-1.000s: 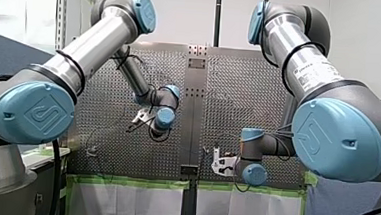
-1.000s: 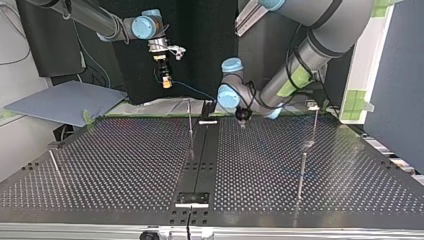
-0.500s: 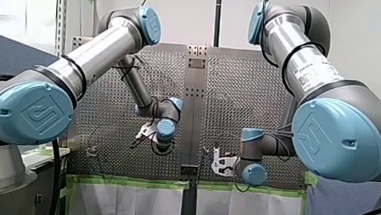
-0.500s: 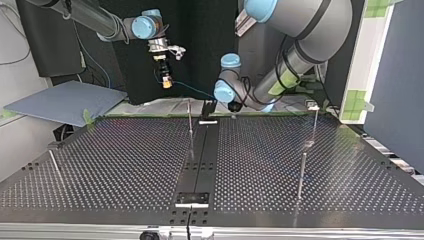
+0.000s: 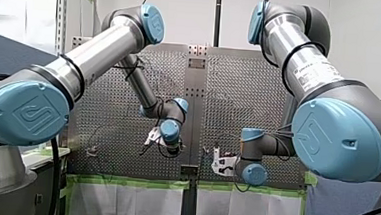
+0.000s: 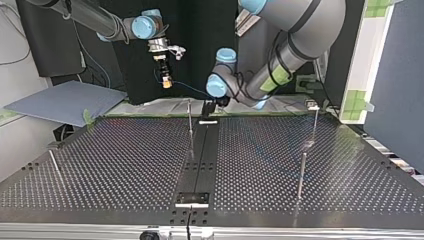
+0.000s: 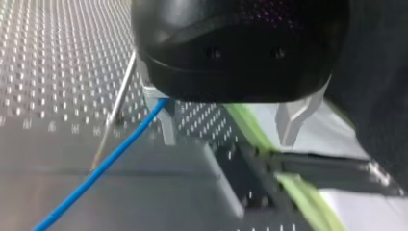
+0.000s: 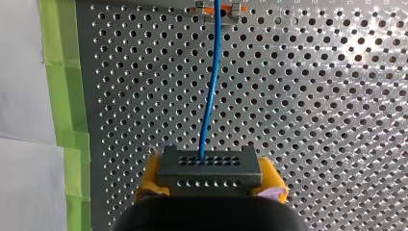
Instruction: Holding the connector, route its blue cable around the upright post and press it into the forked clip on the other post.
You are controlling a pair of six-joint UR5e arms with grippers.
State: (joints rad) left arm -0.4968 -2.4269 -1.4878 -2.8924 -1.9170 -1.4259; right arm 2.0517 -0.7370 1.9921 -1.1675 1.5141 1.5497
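**Connector clamped, cable strung along the bench's far edge**

My right claw [image 8: 210, 179] is clenched on the dark grey rectangular connector block [image 8: 208, 166]. Its yellow pads [image 8: 150, 175] press against the block's two ends. The thin blue cable [image 8: 210, 96] leaves the block's holed face and runs straight ahead of the claw to a small metal-and-orange fitting [image 8: 216, 6] on the silver perforated bench [image 8: 312, 96]. A band of green tape [image 8: 62, 96] lines the bench's edge beside the claw.

In the top view the right claw hangs above the bench's far edge, left of the view's centre, with the connector pointing down. From it the cable slants down toward my left claw [image 7: 228, 140], which sits low at that same far edge, by the dark central strip.

The left claw is released — its two metal fingers [image 7: 166, 122] stand well apart. The blue cable passes right at one of them and slants away over the bench. I cannot tell whether it touches that finger. Seen from the left wrist, the cable runs between this finger and a thin upright metal post [image 7: 115, 108] standing near it. Cable and post look close there, but contact cannot be judged.
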